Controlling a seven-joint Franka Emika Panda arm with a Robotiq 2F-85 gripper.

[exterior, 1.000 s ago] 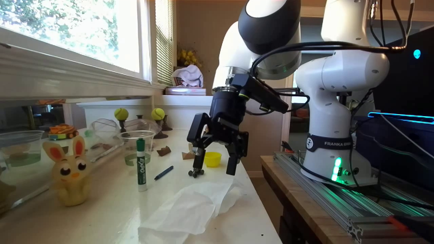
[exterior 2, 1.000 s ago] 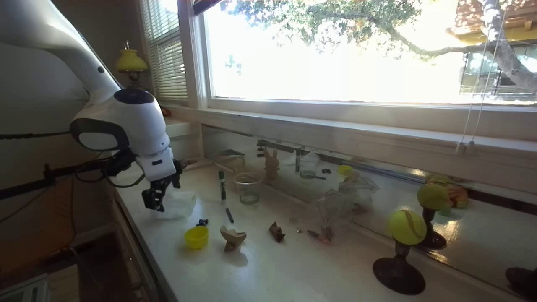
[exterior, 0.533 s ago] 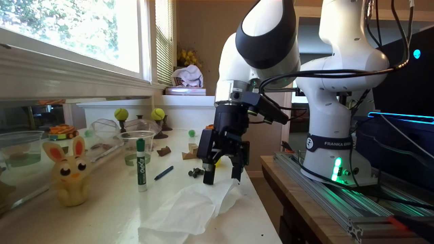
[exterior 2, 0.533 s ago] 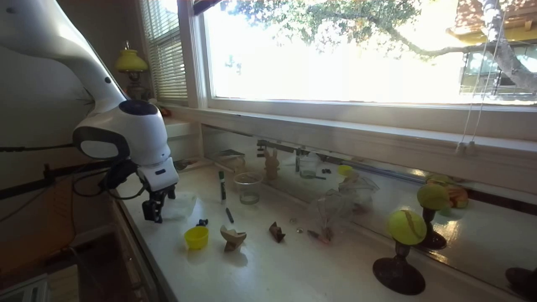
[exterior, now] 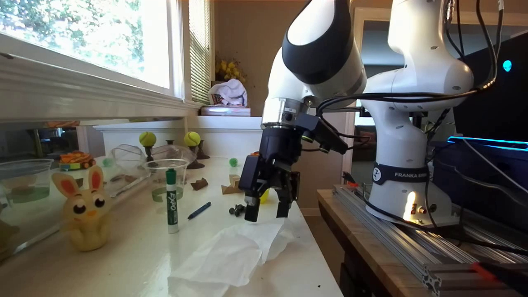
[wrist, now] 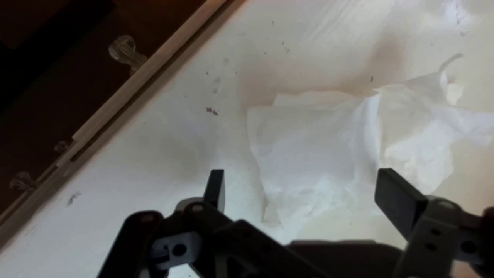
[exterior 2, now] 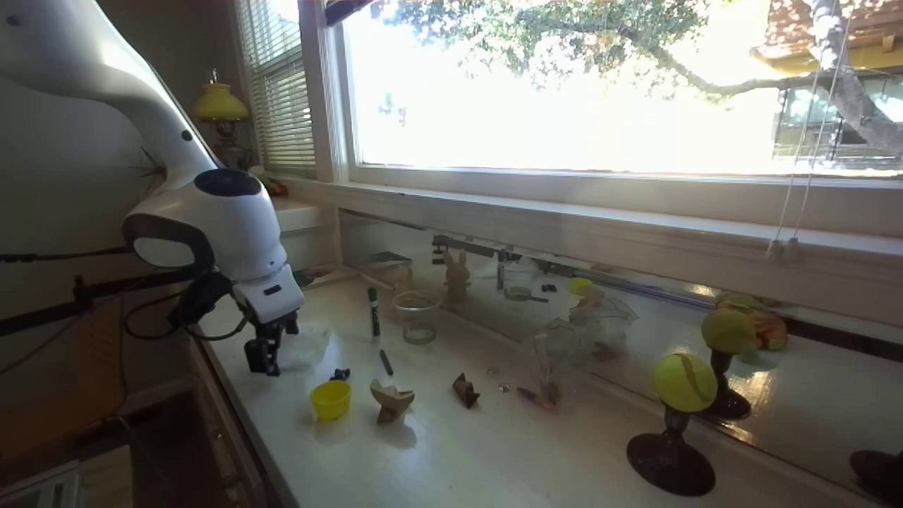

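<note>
My gripper [exterior: 267,213] is open and empty, pointing down just above the white counter. A crumpled sheet of white translucent paper [exterior: 231,251] lies below and beside it. In the wrist view the fingers [wrist: 299,181] stand wide apart, with the paper [wrist: 308,143] beneath and ahead of them. Whether a fingertip touches the paper I cannot tell. In an exterior view, the gripper [exterior 2: 282,347] partly stands before the paper [exterior 2: 310,346]. A small dark knobbly object [exterior: 237,210] and a yellow cup [exterior: 265,196], partly hidden by a finger, are nearest otherwise.
A green marker [exterior: 171,202] stands upright near a blue pen [exterior: 199,210] and a clear plastic cup [exterior 2: 417,317]. A bunny figure [exterior: 87,210] sits by the mirrored wall. Brown folded pieces [exterior 2: 392,401] and a tennis ball on a stand [exterior 2: 683,382] lie farther off. The counter edge [wrist: 154,73] drops off.
The gripper came down towards the counter over the first half second and swung slightly in the exterior view, then shifted slightly. The paper and other objects have not moved. The base light turned from green to whitish yellow.
</note>
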